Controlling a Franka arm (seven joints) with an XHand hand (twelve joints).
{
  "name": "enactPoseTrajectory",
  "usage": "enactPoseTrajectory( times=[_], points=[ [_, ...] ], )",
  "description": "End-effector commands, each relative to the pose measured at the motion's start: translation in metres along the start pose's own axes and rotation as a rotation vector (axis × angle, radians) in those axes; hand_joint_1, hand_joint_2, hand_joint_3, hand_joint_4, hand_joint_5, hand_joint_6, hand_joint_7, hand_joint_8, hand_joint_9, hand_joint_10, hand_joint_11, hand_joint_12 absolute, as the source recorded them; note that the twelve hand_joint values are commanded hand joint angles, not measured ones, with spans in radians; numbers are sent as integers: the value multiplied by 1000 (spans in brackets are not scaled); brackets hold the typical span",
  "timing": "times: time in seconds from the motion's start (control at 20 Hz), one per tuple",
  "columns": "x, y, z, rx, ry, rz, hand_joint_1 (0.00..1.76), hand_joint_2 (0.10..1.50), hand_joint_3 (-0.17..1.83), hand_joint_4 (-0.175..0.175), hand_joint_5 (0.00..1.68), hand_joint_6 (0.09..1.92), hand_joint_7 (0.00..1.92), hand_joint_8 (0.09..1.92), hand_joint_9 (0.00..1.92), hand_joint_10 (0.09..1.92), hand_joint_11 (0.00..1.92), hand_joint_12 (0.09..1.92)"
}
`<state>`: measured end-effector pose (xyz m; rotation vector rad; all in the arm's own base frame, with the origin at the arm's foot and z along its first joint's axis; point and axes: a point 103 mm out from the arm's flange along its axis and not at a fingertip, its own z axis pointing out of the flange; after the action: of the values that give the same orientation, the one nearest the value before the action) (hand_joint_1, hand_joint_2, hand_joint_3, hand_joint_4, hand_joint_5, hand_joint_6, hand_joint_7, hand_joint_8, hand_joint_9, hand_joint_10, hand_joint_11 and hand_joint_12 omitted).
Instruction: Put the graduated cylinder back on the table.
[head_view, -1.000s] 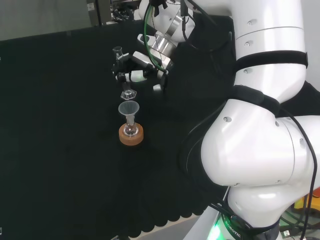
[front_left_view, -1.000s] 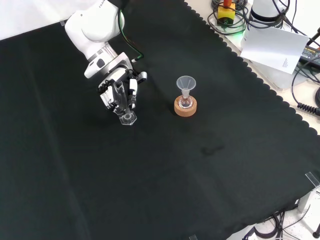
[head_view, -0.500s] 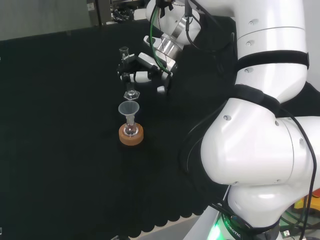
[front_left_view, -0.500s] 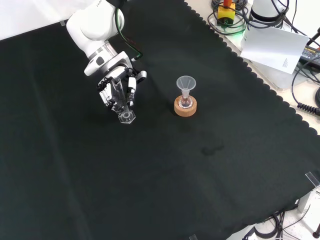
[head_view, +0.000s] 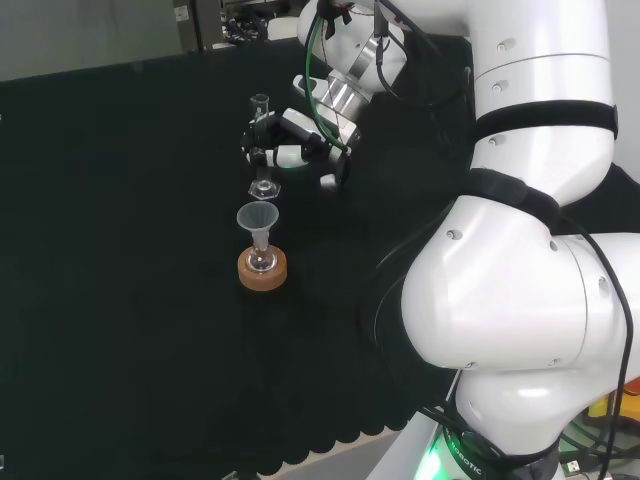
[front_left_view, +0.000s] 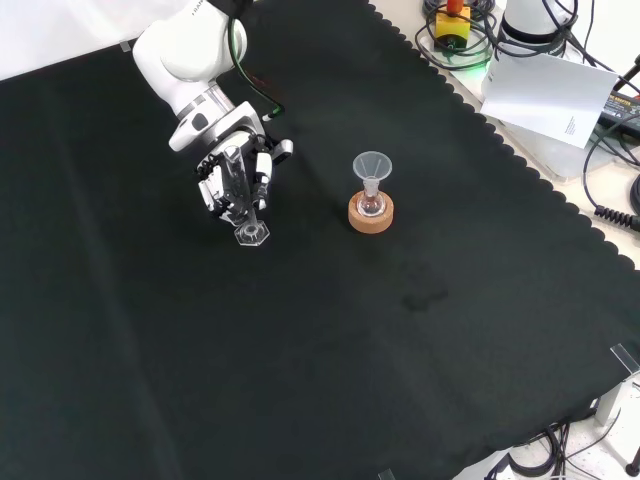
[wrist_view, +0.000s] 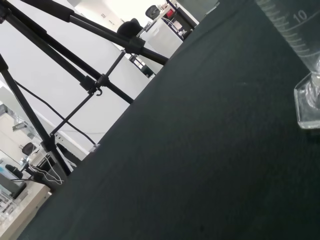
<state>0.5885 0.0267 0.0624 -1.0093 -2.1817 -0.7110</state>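
Clear glass made up the cylinder (front_left_view: 243, 198), which stood close to upright within the hand (front_left_view: 229, 180); the fingers (head_view: 283, 154) were curled round its tube, so the hand was closed on it. In the front view the hexagonal foot lay low against the cloth (front_left_view: 400, 350), below the fingers; in the head view the foot sat just behind the funnel (head_view: 257, 217), and the tube's open top rose above the hand. In the wrist view the foot appeared to meet the cloth or to hang barely above it; contact could not be confirmed from these views. The funnel stood in a small flask on a cork ring (front_left_view: 371, 212), apart from the cylinder, to its right in the front view; nothing lay between them on the cloth. Judged from this state, the carry and the lowering were nearly complete; the cylinder was at or very near its resting place. What remained: to settle the foot flat on the cloth if it was not yet down; to straighten the fingers off the tube; to draw the hand clear without tipping the glass. The cylinder was tall on a narrow foot, so a sideways brush on release would likely topple it.
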Motion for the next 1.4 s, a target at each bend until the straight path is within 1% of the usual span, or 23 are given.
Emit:
enactPoseTrajectory(
  times=[0.05,0.1,0.15,0.2,0.3,0.45,0.6,0.85,1.1,1.25,1.4],
  points=[
    [5,-5,-4,20,-25,-9,1092,1147,-15,-47,855,1031,899,547,1241,87,996,958],
    [6,-6,-5,27,-26,-10,1094,1129,-30,-26,838,908,882,551,1228,87,972,971],
    [7,-6,-5,31,-30,-10,1092,1118,-49,-15,832,813,864,549,1217,87,949,985],
    [8,-6,-5,35,-36,-9,1080,1110,-77,-9,821,750,845,544,1198,87,915,1007],
    [8,-7,-6,45,-34,2,1041,1098,-145,-3,781,686,802,536,1154,87,833,1064],
    [6,-8,-6,57,-22,23,997,1069,-173,-5,712,653,738,534,1098,87,739,1124],
    [4,-8,-9,57,-15,30,974,1054,-175,-11,667,636,702,540,1068,87,690,1158],
    [2,-4,-21,30,-11,56,943,1038,-175,-20,586,603,655,554,1019,87,608,1213],
    [2,-4,-35,21,-37,72,910,1011,-175,-38,441,490,558,574,944,87,527,1256],
    [4,-5,-45,14,-58,80,889,997,-175,-40,421,412,510,600,910,87,487,1276],
    [10,-10,-58,4,-101,90,870,981,-175,-42,412,352,458,611,869,87,440,1290]
  ],
)
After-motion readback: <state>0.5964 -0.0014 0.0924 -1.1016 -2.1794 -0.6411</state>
